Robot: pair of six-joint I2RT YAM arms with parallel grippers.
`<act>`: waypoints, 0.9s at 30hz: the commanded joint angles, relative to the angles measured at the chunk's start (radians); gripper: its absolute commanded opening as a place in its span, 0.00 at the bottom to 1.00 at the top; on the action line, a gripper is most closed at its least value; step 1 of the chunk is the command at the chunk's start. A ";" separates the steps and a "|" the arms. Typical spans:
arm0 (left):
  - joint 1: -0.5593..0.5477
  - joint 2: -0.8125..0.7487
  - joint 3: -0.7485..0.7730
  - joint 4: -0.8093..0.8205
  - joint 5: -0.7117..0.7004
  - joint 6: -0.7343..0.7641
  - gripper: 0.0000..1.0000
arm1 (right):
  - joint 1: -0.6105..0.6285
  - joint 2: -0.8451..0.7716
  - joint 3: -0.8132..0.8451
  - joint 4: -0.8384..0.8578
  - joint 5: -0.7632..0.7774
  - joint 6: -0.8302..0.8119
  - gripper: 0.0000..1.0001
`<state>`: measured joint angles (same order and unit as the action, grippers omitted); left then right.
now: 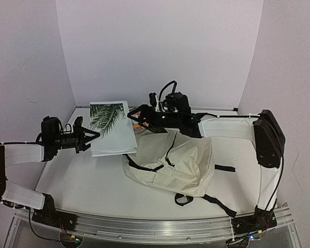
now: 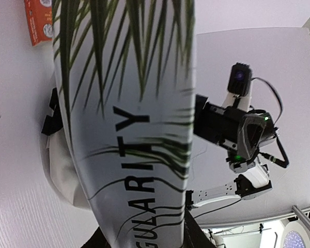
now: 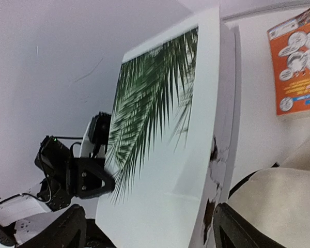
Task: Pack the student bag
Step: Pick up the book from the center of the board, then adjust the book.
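The palm-leaf book (image 1: pixel 111 129) is pinched at its edge by the left gripper (image 1: pixel 90 135), at ten o'clock from the mid-table student bag (image 1: pixel 181 160), presumably for packing; the right gripper (image 1: pixel 136 116) is spread wide, empty.

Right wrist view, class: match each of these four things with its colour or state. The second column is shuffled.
Things:
1 bag
2 book
3 booklet
4 right gripper

Colour or state:
A orange
B open, empty
C cream
D white, with green palm leaves

Pairs: 1-C, 2-D, 3-A, 4-B
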<state>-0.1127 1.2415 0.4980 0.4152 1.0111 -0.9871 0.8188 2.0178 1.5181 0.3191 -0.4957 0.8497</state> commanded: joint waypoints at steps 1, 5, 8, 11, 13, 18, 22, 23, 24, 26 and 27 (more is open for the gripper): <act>-0.016 0.003 0.112 -0.123 0.119 0.127 0.15 | -0.023 -0.130 0.048 -0.278 0.274 -0.290 0.92; -0.076 0.003 0.240 -0.402 0.181 0.338 0.15 | -0.047 -0.237 0.043 -0.485 0.267 -0.540 0.98; -0.105 0.015 0.295 -0.489 0.243 0.399 0.14 | -0.052 -0.270 0.075 -0.643 0.189 -0.666 0.98; -0.131 0.030 0.343 -0.597 0.274 0.479 0.15 | -0.053 -0.316 0.086 -0.723 0.150 -0.718 0.98; -0.153 0.041 0.380 -0.692 0.287 0.544 0.15 | -0.058 -0.358 0.088 -0.753 0.098 -0.737 0.98; -0.248 0.096 0.487 -0.931 0.310 0.726 0.16 | -0.089 -0.394 0.135 -0.845 -0.065 -0.786 0.98; -0.324 0.135 0.578 -1.107 0.318 0.865 0.17 | -0.109 -0.352 0.201 -0.937 -0.137 -0.813 0.98; -0.341 0.143 0.592 -1.131 0.327 0.886 0.17 | -0.113 -0.345 0.220 -0.959 -0.138 -0.817 0.98; -0.356 0.149 0.604 -1.142 0.334 0.904 0.17 | -0.123 -0.338 0.233 -0.982 -0.139 -0.821 0.98; -0.390 0.163 0.630 -1.184 0.353 0.945 0.18 | -0.168 -0.324 0.246 -1.020 -0.164 -0.831 0.98; -0.393 0.166 0.638 -1.198 0.354 0.952 0.18 | -0.176 -0.320 0.244 -1.022 -0.182 -0.830 0.98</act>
<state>-0.4679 1.3960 1.0500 -0.6479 1.2869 -0.1825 0.6971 1.6638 1.7172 -0.6025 -0.5900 0.0635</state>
